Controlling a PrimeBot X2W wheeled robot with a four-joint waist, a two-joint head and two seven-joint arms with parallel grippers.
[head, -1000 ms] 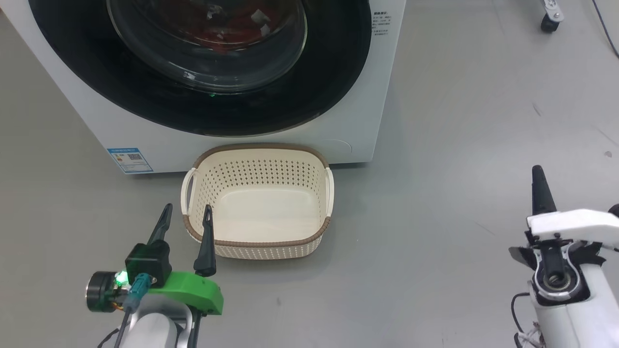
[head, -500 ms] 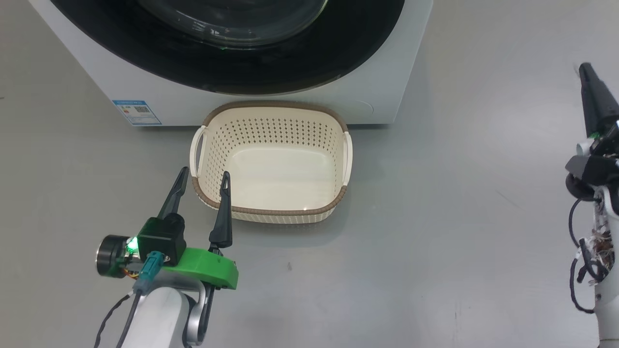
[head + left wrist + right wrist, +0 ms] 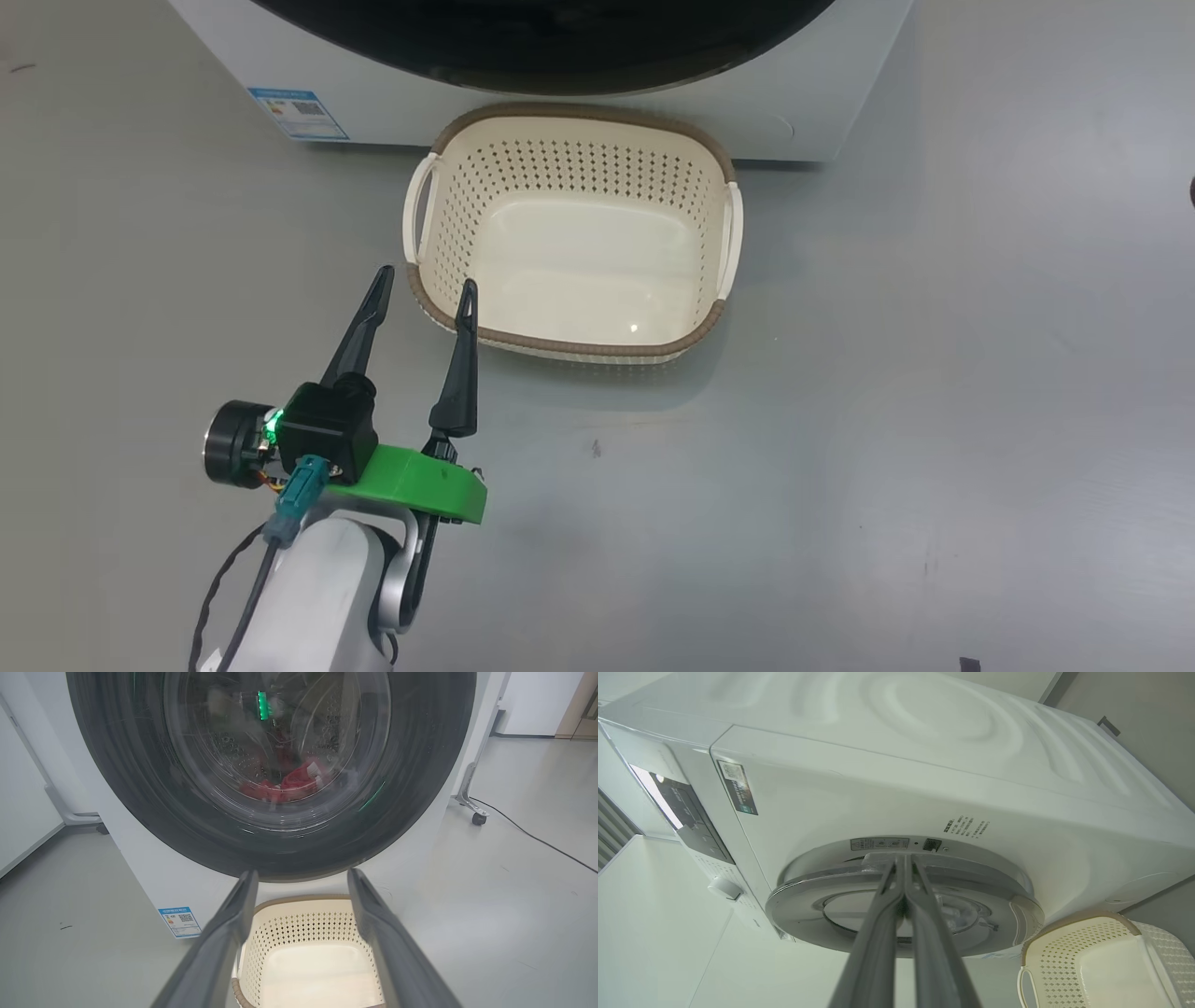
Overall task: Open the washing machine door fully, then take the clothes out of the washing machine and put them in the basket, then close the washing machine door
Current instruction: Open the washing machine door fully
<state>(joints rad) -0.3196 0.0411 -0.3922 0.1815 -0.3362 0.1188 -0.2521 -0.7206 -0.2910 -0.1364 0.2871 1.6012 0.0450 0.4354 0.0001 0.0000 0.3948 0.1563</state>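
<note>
**Right arm goes up to the door**

Since a second ago the robot's head has tipped down, so the washing machine (image 3: pixel 794 103) and the basket (image 3: pixel 579 163) sit higher in the head view. They have not moved on the floor (image 3: pixel 934 420). The right arm was low on the right then, and it has lifted up and away from that spot. The left arm has hardly moved.

The left pincer (image 3: pixel 425 278) is wide open and holds nothing. It hangs low over the floor at the basket's near left corner. In the head view one of its dark fingers (image 3: pixel 459 364) crosses the brown rim there. From the left wrist view it points at the washing machine door (image 3: pixel 140 812), with the basket below and between its fingers.

The right pincer (image 3: pixel 902 858) is shut tight, both fingers pressed together, with nothing between them. Its tips are at the edge of the round door, by a grey part on the rim. I cannot tell if they touch it.

The door looks slightly open. The red clothes (image 3: pixel 289 784) lie inside the drum, behind the glass. The basket stands on the floor just in front of the washer, with nothing in it. A small blue label (image 3: pixel 299 114) is on the washer's lower corner, to the left of the basket.
</note>
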